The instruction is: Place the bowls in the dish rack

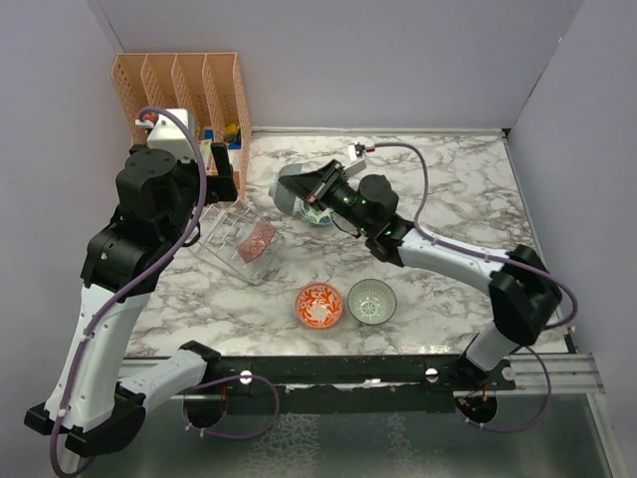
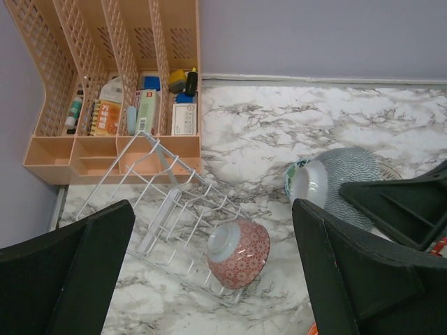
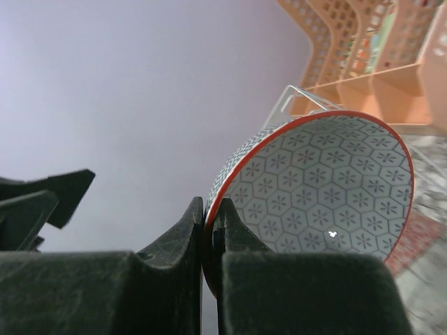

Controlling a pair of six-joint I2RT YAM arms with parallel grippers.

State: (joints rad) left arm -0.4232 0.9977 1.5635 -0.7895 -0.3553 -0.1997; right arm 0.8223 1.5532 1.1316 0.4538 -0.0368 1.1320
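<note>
Grey-blue bowl [image 3: 328, 181] pinched at its rim by right gripper [image 3: 209, 213] (left gripper [image 2: 213, 209] gapes).

place: probably a robot lab cell | cues: plain partition walls [image 1: 348, 60], marble-print tabletop [image 1: 458, 189], arm-mount rail [image 1: 338, 370]

Pink bowl [image 2: 239, 252] sideways in clear rack [image 2: 159, 222]; orange bowl [image 1: 319, 305], green bowl [image 1: 371, 301] upright

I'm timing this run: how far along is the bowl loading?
One pink bowl sits in the rack. The right arm pinches a patterned bowl by its rim in its jaws. A green-white bowl, an orange bowl and a pale green bowl wait on the table.
</note>
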